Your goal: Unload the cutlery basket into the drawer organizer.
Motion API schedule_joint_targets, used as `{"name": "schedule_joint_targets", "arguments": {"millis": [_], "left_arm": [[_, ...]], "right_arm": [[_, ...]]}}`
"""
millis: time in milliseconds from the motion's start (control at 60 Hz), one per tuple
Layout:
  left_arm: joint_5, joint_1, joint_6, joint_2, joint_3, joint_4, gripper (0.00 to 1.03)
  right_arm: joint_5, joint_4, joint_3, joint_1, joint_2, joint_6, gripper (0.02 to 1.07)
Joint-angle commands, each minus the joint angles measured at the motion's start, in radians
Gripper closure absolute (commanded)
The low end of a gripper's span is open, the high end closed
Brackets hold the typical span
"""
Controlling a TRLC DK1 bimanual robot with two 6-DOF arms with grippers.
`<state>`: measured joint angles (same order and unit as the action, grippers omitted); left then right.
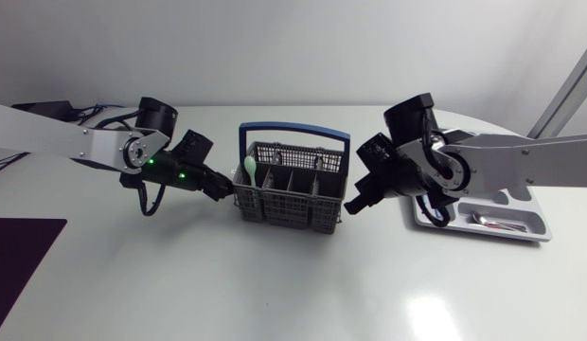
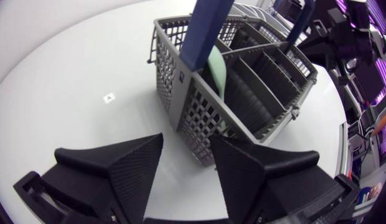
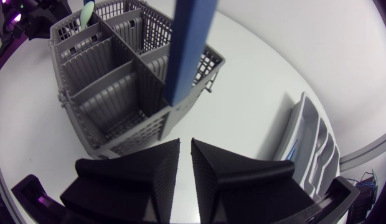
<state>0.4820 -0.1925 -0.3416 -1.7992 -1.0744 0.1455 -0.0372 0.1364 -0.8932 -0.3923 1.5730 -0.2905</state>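
Observation:
The grey cutlery basket [image 1: 292,194] with a blue handle [image 1: 293,130] stands mid-table. A pale green spoon [image 1: 249,169] stands upright in its left end compartment; the other compartments look empty. My left gripper [image 1: 221,189] is at the basket's left end, open. In the left wrist view the basket's near corner [image 2: 199,118] lies just ahead of the gap between the spread fingers of the left gripper [image 2: 186,138]. My right gripper [image 1: 355,201] is at the basket's right end. Its fingers [image 3: 185,143] are almost together, nothing between them, just short of the basket wall [image 3: 143,134].
The grey drawer organizer [image 1: 535,232] lies at the table's right, under my right arm, with some metal cutlery [image 1: 492,222] in it. It shows beside the right gripper too [image 3: 305,149]. A dark mat [image 1: 19,246] lies at the left edge.

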Motion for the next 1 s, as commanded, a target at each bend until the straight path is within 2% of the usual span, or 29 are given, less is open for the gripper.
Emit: {"name": "schedule_joint_targets", "arguments": {"millis": [0, 250, 617, 883, 917, 983], "left_arm": [[0.030, -0.032, -0.030, 0.050, 0.053, 0.003, 0.48], [0.041, -0.068, -0.042, 0.147, 0.140, 0.009, 0.48], [0.055, -0.012, -0.076, 0.241, 0.209, 0.042, 0.48], [0.055, 0.027, -0.077, 0.268, 0.209, 0.055, 0.46], [0.055, 0.039, -0.077, 0.278, 0.209, 0.062, 0.45], [0.055, 0.057, -0.077, 0.296, 0.208, 0.071, 0.44]], "right_arm": [[0.020, 0.022, -0.001, -0.008, 0.022, 0.028, 0.88], [0.071, 0.052, 0.037, -0.046, 0.005, 0.033, 0.88], [0.066, 0.072, 0.082, -0.120, -0.051, 0.051, 0.88], [0.007, 0.069, 0.109, -0.118, -0.085, 0.044, 0.88], [0.005, 0.069, 0.115, -0.112, -0.096, 0.040, 0.85], [0.005, 0.074, 0.128, -0.097, -0.120, 0.039, 0.69]]}}
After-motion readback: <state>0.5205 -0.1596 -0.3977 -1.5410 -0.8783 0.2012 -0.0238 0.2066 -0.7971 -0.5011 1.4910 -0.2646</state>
